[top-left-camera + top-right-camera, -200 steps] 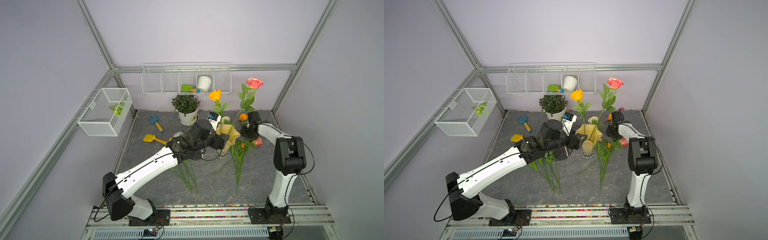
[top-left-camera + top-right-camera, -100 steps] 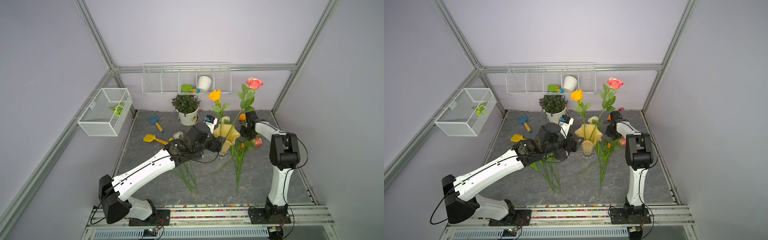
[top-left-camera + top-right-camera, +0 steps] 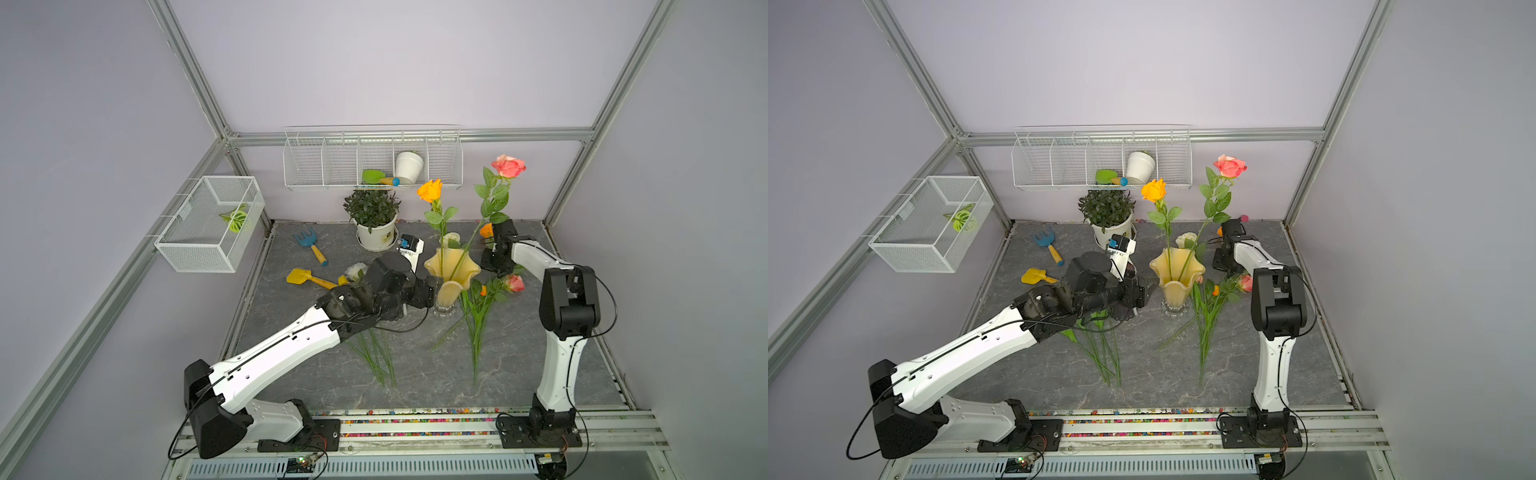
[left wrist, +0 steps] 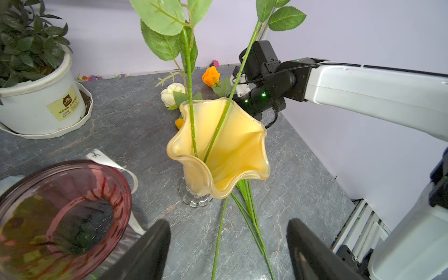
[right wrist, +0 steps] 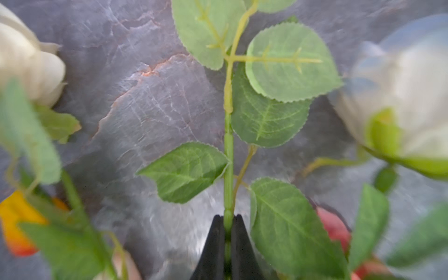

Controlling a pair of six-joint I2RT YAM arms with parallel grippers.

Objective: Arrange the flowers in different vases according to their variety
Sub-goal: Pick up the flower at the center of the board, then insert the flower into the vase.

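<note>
The pale yellow vase (image 3: 451,274) (image 3: 1177,278) (image 4: 225,150) stands mid-table and holds an orange rose (image 3: 430,191) and a pink rose (image 3: 509,166). My left gripper (image 4: 228,221) (image 3: 432,286) is open and empty, just left of that vase's base. Beside it is the dark purple vase (image 4: 60,218), which my left arm hides in both top views. Behind the yellow vase, my right gripper (image 5: 228,215) (image 3: 489,261) is shut on a leafy rose stem (image 5: 228,135); the stem's bloom is out of view. More flowers (image 3: 478,324) (image 3: 374,353) lie on the table.
A bushy plant in a white pot (image 3: 374,224) stands at the back. A blue rake (image 3: 309,245) and a yellow shovel (image 3: 307,277) lie to the left. A wire shelf (image 3: 316,162) and a wire basket (image 3: 199,245) hang on the walls.
My right gripper has closed onto the leafy stem, and its arm has drawn slightly back towards the wall. The left gripper stays open beside the yellow vase.
</note>
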